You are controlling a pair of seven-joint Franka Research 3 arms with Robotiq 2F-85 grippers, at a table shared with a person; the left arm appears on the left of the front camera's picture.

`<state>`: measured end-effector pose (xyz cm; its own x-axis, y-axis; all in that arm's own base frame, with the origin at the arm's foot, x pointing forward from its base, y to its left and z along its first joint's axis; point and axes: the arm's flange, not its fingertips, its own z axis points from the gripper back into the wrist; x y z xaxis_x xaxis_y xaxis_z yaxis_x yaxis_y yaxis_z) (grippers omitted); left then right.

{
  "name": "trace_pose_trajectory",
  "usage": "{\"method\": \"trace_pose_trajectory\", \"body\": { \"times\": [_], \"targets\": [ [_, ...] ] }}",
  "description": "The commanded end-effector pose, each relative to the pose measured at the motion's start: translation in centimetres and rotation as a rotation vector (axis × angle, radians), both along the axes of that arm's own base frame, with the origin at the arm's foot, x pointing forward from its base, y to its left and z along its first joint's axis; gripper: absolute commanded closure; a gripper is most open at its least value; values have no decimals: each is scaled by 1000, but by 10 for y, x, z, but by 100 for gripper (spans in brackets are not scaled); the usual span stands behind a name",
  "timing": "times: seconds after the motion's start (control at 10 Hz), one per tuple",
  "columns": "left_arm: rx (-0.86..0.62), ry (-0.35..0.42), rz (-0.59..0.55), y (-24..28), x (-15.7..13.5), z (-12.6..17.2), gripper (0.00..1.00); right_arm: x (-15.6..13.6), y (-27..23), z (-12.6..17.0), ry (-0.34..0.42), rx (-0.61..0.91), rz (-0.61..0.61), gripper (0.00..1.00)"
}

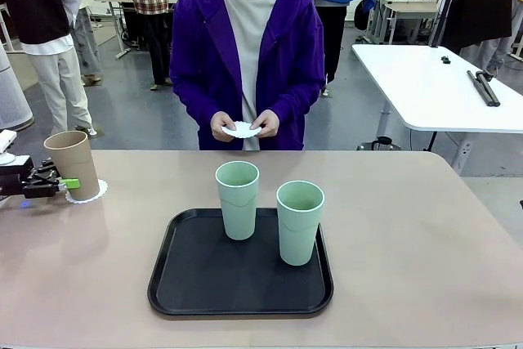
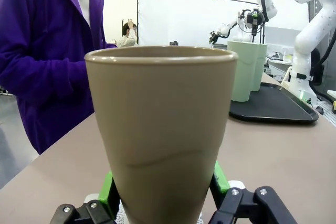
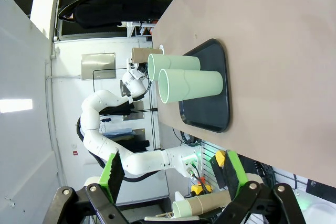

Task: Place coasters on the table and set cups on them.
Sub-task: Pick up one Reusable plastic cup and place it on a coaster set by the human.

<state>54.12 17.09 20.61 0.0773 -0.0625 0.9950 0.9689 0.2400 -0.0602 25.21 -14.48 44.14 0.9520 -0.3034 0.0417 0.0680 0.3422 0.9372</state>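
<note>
Tray (image 1: 163,284) nearest, two green cups (image 1: 238,200) waiting on it; right gripper (image 3: 170,171) wide, empty. Left and farther, tan cup (image 1: 72,161) down on one coaster (image 1: 96,194) at table's (image 1: 409,226) edge, left gripper (image 1: 67,183) pads (image 2: 107,192) hugging its foot, gripping or loose not tellable: first set-down about done, then letting go and backing off straight, no tipping. Farthest, second coaster (image 1: 242,130) in person's hands (image 1: 222,126), unlaid; three cups, two coasters counted.

No text, label, brand or number can be read anywhere. The tan cup (image 1: 72,163) at the far left, the two green cups (image 1: 238,202) and the black tray (image 1: 204,284) have plain, unmarked surfaces.
</note>
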Motion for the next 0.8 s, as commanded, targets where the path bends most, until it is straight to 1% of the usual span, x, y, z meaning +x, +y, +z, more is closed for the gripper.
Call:
{"method": "trace_pose_trajectory", "body": {
  "times": [0.0, 0.3, 0.5, 0.7],
  "targets": [
    [36, -17, -12, -2, 0, 0, 0, 2, -1, 1, -13, 20, -2, 0],
    [52, -7, -7, -2, 2, 1, 0, 2, -1, 1, -13, 20, -2, 0],
    [111, 34, -1, 1, 0, 5, 0, 2, -1, 1, -13, 20, -2, 0],
    [149, 58, 1, 4, -3, 9, 0, 2, -1, 1, -13, 20, -2, 0]
  ]
}}
